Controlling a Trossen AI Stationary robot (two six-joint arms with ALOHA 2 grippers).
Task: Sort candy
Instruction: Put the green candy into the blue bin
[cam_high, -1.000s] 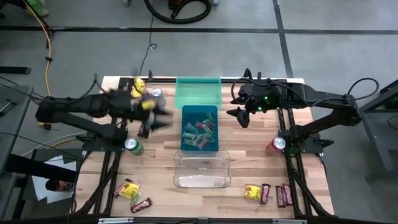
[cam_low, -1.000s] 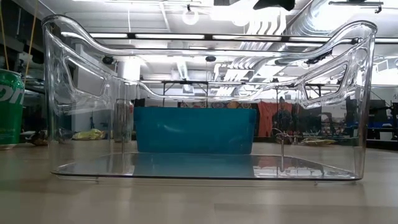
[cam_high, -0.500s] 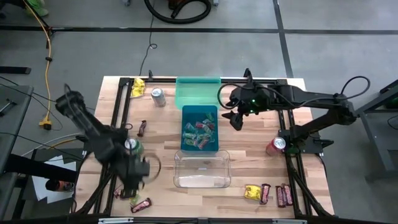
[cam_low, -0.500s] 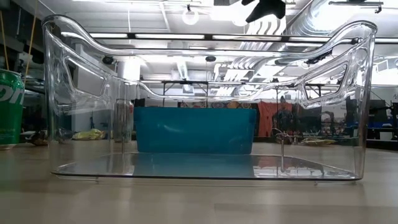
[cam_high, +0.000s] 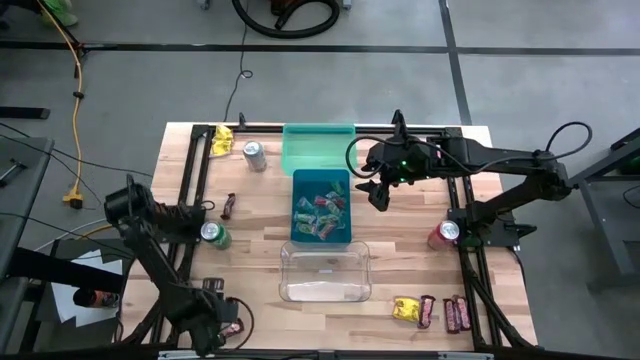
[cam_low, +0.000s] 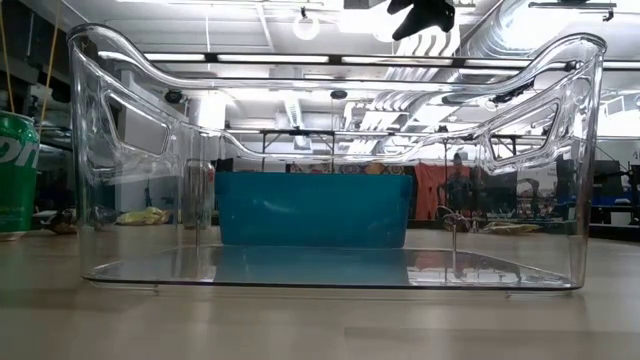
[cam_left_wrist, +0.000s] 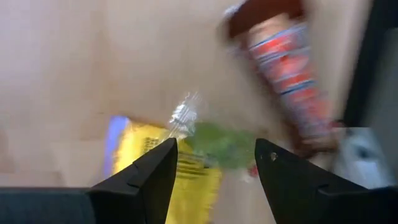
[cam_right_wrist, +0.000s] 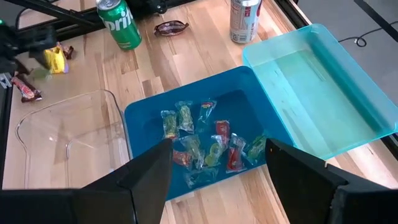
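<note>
Candy lies in several places. Mixed green and red packets fill the blue bin (cam_high: 320, 205). A yellow packet (cam_high: 405, 308) and dark bars (cam_high: 455, 313) lie near the front right. One yellow packet (cam_high: 224, 138) lies far left, and a dark bar (cam_high: 228, 206) lies left of the bin. My left gripper (cam_high: 212, 318) points down, open, over the front-left pile: a yellow packet (cam_left_wrist: 155, 165), a green packet (cam_left_wrist: 217, 146) and a red bar (cam_left_wrist: 286, 62). It touches none of them. My right gripper (cam_high: 378, 195) hangs open in the air to the right of the blue bin.
A teal bin (cam_high: 319, 147) stands behind the blue one, and a clear bin (cam_high: 324, 272) in front of it. A green can (cam_high: 213, 234), a silver can (cam_high: 254, 155) and a red can (cam_high: 443, 234) stand on the table. Dark frame rails run along both sides.
My left gripper has swung from the table's far left, past the green can, to the near left corner. It has come down and tipped until it points at the table, and it now stands over the front-left candy pile.
</note>
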